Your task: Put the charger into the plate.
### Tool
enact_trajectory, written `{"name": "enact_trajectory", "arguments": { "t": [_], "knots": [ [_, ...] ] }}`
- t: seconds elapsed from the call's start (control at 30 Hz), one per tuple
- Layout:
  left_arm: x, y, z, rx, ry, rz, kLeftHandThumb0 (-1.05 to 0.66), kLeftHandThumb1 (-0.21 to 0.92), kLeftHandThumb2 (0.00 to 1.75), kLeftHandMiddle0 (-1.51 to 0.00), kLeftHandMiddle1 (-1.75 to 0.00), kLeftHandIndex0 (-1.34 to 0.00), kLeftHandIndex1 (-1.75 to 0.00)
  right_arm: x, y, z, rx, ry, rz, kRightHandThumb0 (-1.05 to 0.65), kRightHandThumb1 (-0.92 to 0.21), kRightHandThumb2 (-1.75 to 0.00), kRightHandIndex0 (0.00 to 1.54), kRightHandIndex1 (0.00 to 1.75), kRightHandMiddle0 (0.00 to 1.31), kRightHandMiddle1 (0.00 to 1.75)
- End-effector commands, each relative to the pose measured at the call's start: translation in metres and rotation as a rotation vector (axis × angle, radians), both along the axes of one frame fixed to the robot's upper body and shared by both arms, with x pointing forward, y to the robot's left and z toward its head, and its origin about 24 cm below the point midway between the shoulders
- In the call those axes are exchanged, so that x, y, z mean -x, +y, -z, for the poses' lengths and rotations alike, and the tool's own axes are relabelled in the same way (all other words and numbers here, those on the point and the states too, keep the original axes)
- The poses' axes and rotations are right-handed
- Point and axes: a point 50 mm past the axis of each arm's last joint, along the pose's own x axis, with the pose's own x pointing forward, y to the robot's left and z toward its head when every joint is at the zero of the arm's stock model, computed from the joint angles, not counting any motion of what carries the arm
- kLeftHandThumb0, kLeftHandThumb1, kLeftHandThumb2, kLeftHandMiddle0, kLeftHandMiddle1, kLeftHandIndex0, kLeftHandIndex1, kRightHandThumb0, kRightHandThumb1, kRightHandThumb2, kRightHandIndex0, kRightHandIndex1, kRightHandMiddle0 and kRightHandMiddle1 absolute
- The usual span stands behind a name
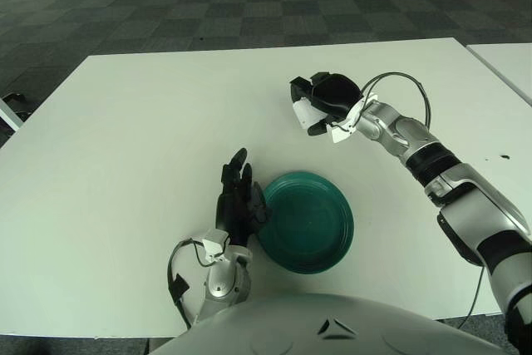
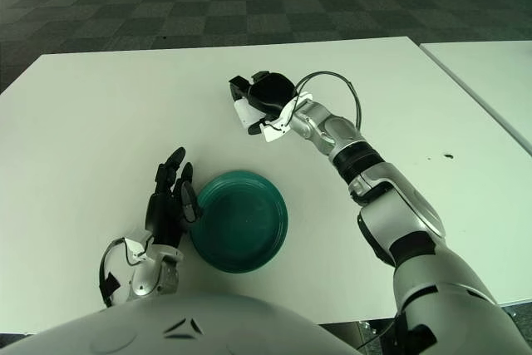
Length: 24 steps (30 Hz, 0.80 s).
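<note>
Right hand (image 1: 320, 104) grips a white charger (image 1: 306, 114) beyond the empty plate (image 1: 306, 220); placing remains. Left hand (image 1: 237, 201) open beside plate.

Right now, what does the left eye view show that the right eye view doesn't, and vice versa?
Only left eye: a dark object on the floor off the table's left edge.
Only right eye: nothing new, just a much wider stretch of the second table.
Both: the white table, the green plate, the left hand open beside its left rim, and the right hand beyond the plate.
</note>
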Motion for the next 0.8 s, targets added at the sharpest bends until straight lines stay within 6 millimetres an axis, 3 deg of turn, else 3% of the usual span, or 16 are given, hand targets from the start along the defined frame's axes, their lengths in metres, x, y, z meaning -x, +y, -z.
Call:
{"name": "enact_trajectory", "arguments": {
  "t": [0.0, 0.47, 0.77],
  "knots": [
    [-0.006, 0.002, 0.009, -0.023, 0.021, -0.032, -0.98, 0.92, 1.01, -0.22, 0.00, 0.00, -0.69, 0.025, 0.000, -0.014, -0.022, 0.028, -0.087, -0.44, -0.45, -1.15, 0.98, 1.75, 0.51, 1.75],
    [-0.008, 0.009, 0.015, -0.021, 0.004, -0.007, -0.97, 0.92, 0.99, -0.19, 0.00, 0.00, -0.55, 0.084, -0.005, -0.016, 0.034, 0.035, -0.286, -0.46, -0.39, -1.23, 1.05, 1.75, 0.56, 1.75],
    [-0.007, 0.009, 0.017, 0.031, -0.030, -0.009, -0.94, 0.92, 1.00, -0.20, -0.01, 0.00, -0.47, 0.102, -0.005, -0.015, 0.053, 0.062, -0.343, -0.47, -0.35, -1.27, 1.09, 1.75, 0.59, 1.75]
  ]
}}
